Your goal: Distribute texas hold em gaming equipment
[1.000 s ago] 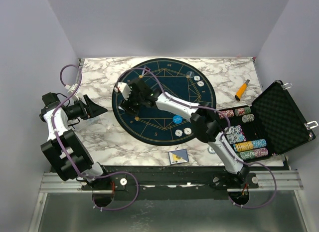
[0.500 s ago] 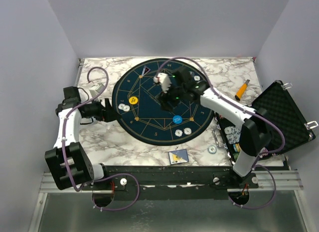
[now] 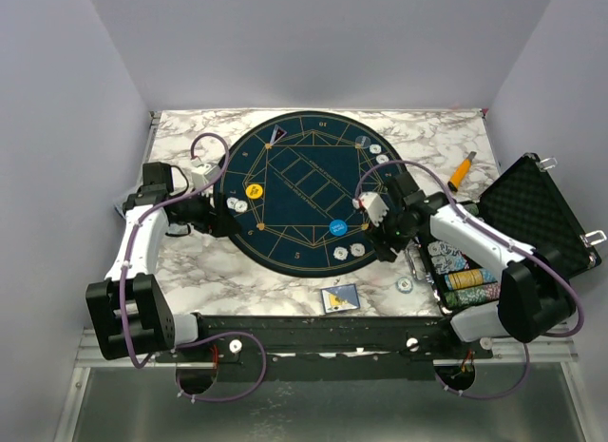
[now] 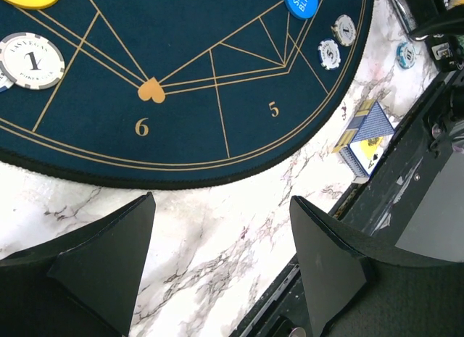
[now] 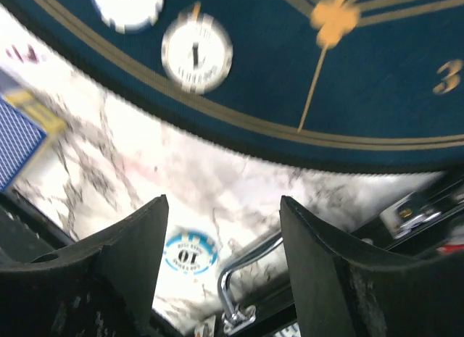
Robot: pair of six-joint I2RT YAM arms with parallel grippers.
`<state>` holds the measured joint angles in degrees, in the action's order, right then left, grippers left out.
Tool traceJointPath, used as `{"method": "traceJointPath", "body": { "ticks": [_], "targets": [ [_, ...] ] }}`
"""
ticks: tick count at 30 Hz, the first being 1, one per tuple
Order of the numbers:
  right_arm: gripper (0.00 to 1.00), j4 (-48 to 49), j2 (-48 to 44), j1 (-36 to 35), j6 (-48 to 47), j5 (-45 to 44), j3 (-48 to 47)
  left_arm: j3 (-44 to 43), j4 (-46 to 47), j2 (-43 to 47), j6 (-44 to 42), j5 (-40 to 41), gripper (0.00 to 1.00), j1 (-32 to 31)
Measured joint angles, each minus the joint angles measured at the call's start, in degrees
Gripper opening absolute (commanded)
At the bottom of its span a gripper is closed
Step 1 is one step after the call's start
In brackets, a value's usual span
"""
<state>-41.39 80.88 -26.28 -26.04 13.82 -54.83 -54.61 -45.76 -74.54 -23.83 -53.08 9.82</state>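
Right gripper (image 5: 221,257): jaws spread, nothing between them. Over the last second it's pulled back from the 9 o'clock side of the round dark-blue felt mat (image 3: 304,190) to the 4 o'clock rim. Under it in the wrist view: marble table (image 5: 130,185), a blue-and-white poker chip marked 10 (image 5: 190,251) lying off the mat, and the chrome handle (image 5: 243,275) of the black foam-lined case (image 3: 532,223). Where it was, a yellow button disc (image 3: 254,190) and a whitish chip marked 1 (image 3: 237,204) now sit uncovered at 9 o'clock, so that seat looks served. Left gripper (image 4: 217,257), also open and empty, has closed in on the 8 o'clock rim. Blue button disc (image 3: 336,227) sits at 5 o'clock; blue-backed card deck (image 3: 340,297) is off the mat at 6, undealt. Likely next: the loose chip marked 10.
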Motion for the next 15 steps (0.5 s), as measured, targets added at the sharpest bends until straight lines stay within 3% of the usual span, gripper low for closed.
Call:
{"method": "traceJointPath", "body": {
  "ticks": [15],
  "targets": [
    [0.68, -7.91, 0.04, 0.04, -8.61, -2.49, 7.67, 0.22, 0.5, -0.59, 0.13, 0.31, 0.77, -0.48]
  ]
}}
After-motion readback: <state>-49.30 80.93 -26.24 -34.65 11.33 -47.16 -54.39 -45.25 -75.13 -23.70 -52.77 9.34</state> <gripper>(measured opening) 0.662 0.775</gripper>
